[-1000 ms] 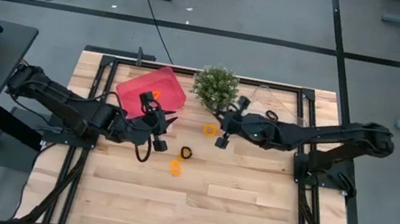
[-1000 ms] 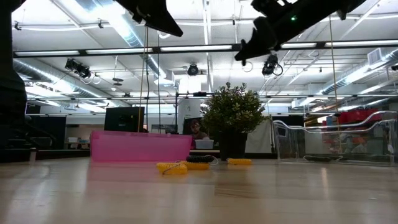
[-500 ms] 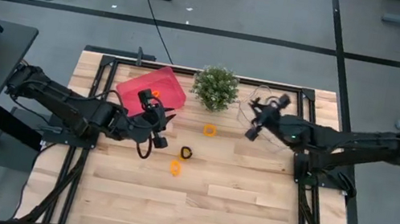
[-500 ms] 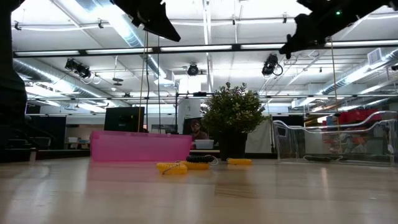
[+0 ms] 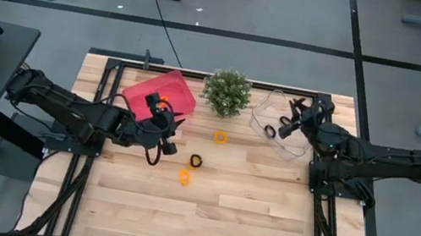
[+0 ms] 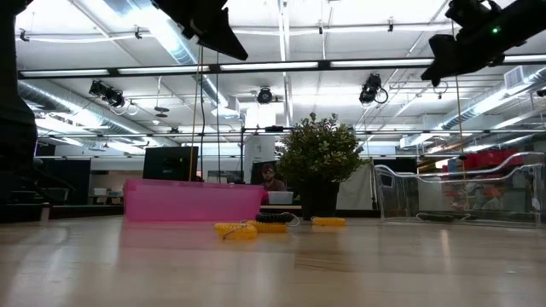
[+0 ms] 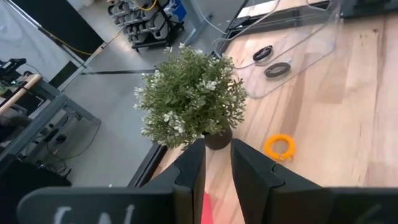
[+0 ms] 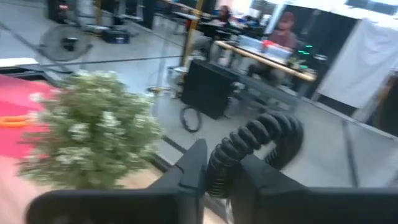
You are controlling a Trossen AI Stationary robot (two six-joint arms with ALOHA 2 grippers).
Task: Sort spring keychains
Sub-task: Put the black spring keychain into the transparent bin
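Carried from beside the green potted plant to over the clear plastic tray at upper right, the black coiled spring keychain hangs between the right gripper's fingers, clamped, I judge for dropping among the black ones already there. Three orange coiled keychains and another black one lie mid-frame on the wooden table. Beside the pink tray, the left gripper waits, fingers slightly apart and empty.
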